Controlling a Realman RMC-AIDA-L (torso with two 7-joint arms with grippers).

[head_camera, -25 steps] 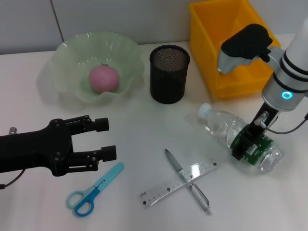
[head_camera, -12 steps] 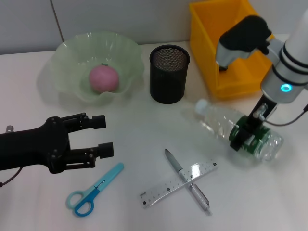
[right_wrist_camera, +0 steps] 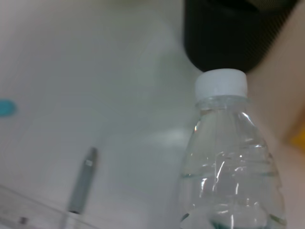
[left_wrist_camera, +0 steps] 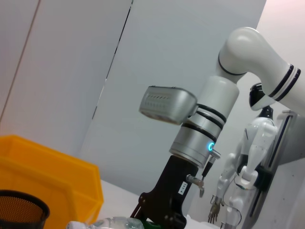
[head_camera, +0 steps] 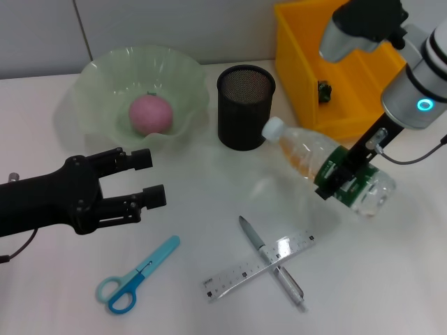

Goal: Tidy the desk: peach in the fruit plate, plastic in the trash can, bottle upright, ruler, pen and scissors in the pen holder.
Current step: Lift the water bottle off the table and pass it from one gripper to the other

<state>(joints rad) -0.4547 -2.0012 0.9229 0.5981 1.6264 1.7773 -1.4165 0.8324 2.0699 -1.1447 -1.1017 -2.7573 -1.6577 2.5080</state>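
Table: white, carries all items but the bottle. Yellow bin at far right rear, a small dark scrap inside it

Fruit plate at rear left, peach already in it. Mesh pen holder between plate and bin, nothing seen in it

Right gripper: jaws closed on the bottle around its green-labelled lower body. Bottle is off the table and tilted, white cap pointing up toward the pen holder, base low toward the right. Right wrist view shows the cap close by the holder's dark wall

Left gripper: hovers over the table's left side, jaws well parted, nothing held; scissors lie near, in front of it

Ruler and pen lie crossed at front centre, ruler over pen

Handling estimate, bottle: clear thin plastic, partly filled, so moderate weight that shifts on tilting; wall smooth and likely to dent under squeeze. Labelled mid-lower body looks the best hold. Set base flat before release
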